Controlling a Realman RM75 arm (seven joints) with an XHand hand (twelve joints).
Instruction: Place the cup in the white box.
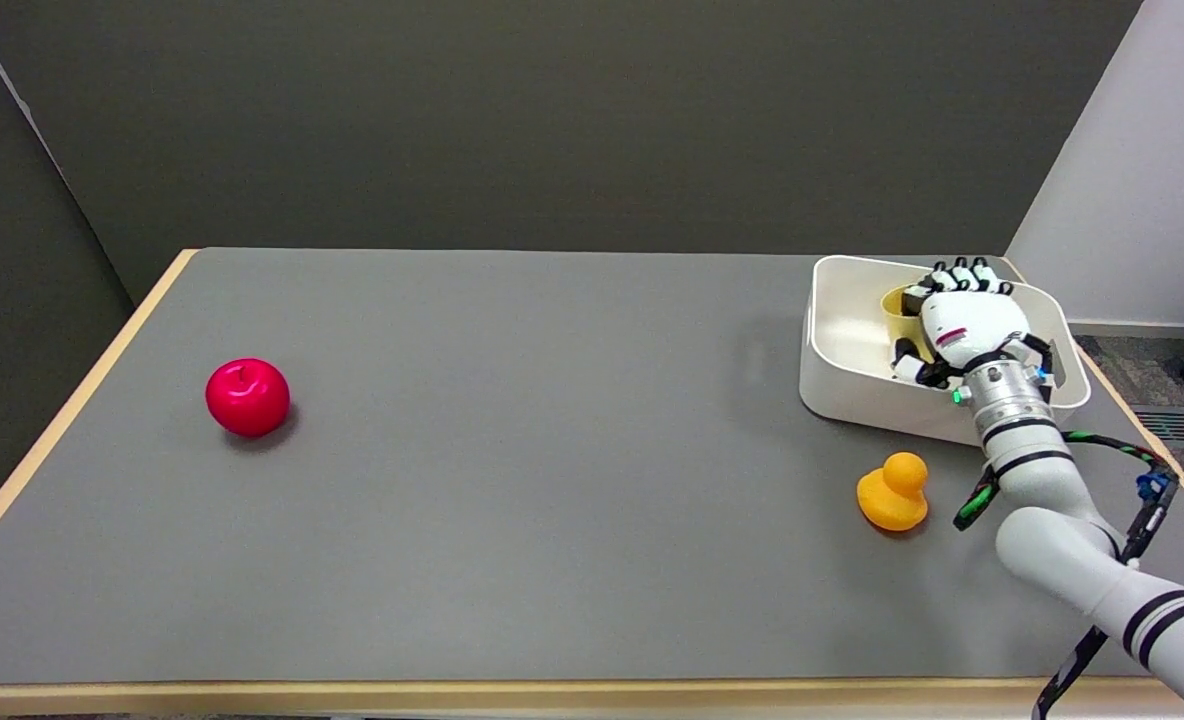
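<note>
grey table (512,480) with wood edging – white box (842,350) at far right. right hand (962,325) inside box, fingers wrapped around yellow cup (897,303), grasping it. red apple (247,396) far left; yellow rubber duck (894,491) just before box.

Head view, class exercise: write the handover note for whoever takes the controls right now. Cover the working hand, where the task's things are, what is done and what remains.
Right hand: over the inside of the white box, fingers wrapped around the yellow cup.
Cup: inside the box walls, mostly hidden by the hand; whether it rests on the box floor cannot be told.
Done: cup carried into the box.
Left: let go of the cup, lift the hand clear.
Also on the table: red apple far left, orange duck just in front of the box.
</note>
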